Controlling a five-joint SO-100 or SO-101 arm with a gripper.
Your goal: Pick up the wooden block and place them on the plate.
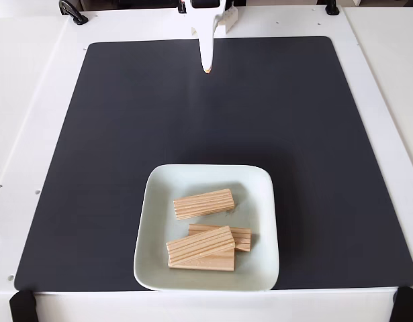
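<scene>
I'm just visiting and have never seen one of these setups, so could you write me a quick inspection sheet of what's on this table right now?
Surface: a dark mat lies on a white table; black clamps sit at the table's corners.
Job's things: the plate sits near the mat's front edge. One wooden block lies alone on it; further wooden blocks lie in an overlapping pile in front of it, at least three.
Clutter: nothing seen.
Grippers: the gripper hangs at the far edge of the mat, well away from the plate, holding nothing; whether its jaws are open cannot be told.
Cables: nothing seen.
Surroundings: only dark shapes past the table's far edge.
</scene>
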